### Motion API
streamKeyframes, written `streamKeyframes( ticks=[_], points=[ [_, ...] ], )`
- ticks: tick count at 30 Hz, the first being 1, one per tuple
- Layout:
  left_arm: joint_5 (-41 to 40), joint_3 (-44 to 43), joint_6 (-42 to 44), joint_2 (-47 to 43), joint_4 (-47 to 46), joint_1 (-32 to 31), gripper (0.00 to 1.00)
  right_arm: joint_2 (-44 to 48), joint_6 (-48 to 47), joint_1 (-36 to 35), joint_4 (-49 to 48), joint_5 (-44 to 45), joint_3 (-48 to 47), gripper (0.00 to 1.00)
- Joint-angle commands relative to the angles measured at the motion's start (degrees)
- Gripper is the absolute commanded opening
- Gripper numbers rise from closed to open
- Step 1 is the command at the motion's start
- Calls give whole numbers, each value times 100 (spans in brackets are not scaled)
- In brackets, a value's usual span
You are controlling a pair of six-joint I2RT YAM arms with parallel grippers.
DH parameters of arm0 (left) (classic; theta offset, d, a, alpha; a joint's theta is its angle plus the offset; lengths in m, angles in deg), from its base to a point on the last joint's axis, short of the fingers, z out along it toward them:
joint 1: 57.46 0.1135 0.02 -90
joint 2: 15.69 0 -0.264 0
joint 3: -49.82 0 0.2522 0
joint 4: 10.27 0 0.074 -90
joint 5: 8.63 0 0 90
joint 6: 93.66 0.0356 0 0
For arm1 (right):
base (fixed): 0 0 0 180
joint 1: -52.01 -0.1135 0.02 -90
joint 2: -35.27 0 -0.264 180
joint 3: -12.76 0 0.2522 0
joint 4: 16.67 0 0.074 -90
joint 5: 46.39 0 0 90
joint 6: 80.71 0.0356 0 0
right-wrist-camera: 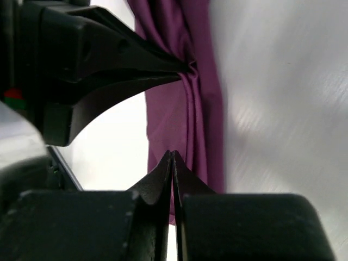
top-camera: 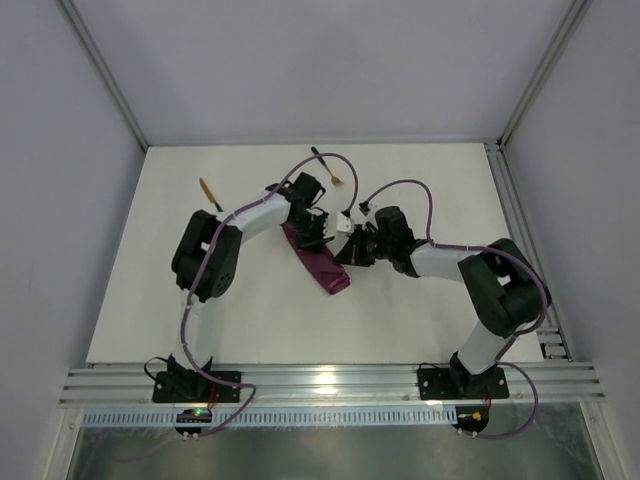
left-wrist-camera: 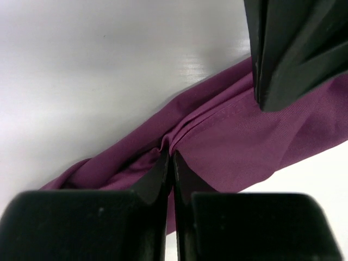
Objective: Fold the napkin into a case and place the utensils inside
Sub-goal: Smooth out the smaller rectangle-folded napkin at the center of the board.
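The napkin [top-camera: 322, 264], a soft matte magenta weave, lies mid-table as a narrow creased strip, so folding looks to be the step in hand. The left gripper [left-wrist-camera: 169, 159] is clenched on a gathered pleat. The right gripper [right-wrist-camera: 172, 161] is pressed closed at the cloth's edge, and whether it has caught any cloth is unclear. The next move probably calls for drawing the layers over evenly. The slim gold-headed fork [top-camera: 328, 170] and knife [top-camera: 209, 192] lie beyond, untouched.

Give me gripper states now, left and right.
Left gripper: jaws closed, pinching a napkin fold.
Right gripper: jaws closed at the napkin; grip unclear.
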Motion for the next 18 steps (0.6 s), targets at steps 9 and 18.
streamKeyframes(
  ticks=[9,18],
  points=[
    [-135,-247,-636,145,-143,-36,12,-326,167,-58,-222,353,531,4],
    [22,-273,-917,-163,-179,61,43,-441,70,-49,15,485,452,4]
  ],
)
